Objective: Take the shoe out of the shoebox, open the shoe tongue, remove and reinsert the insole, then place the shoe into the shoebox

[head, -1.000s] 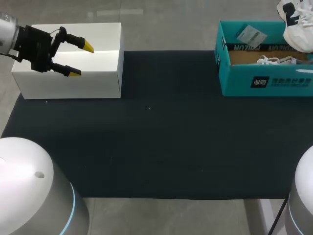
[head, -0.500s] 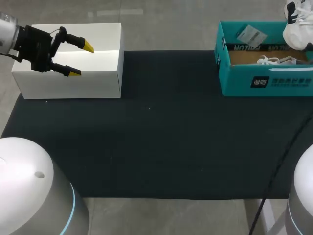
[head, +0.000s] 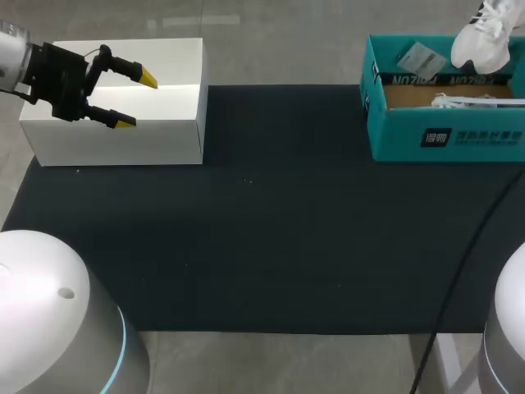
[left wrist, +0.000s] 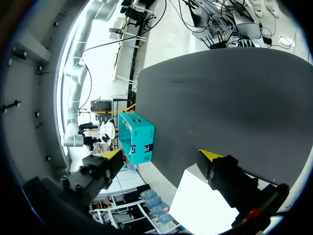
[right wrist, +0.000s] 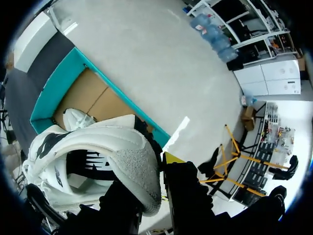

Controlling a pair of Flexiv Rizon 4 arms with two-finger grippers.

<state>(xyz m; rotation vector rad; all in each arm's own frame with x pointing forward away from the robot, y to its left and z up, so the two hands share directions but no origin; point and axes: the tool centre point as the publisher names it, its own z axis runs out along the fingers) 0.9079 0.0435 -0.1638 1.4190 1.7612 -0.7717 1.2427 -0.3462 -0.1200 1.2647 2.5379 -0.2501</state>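
Tabletop [head: 271, 238]: broad open middle. White box [head: 123, 107] at my left edge, shoebox [head: 443, 131] at far right edge. My left hand [head: 137, 101]: over the white box, spread wide, holding nothing. My right hand [right wrist: 151, 169]: clamped on the shoe [head: 484, 37], above the shoebox.

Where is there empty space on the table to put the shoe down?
The black mat is bare across its middle, between the white box and the teal shoebox. Crowded: the shoebox end, where the lifted shoe hangs, and the white box under the left tool.
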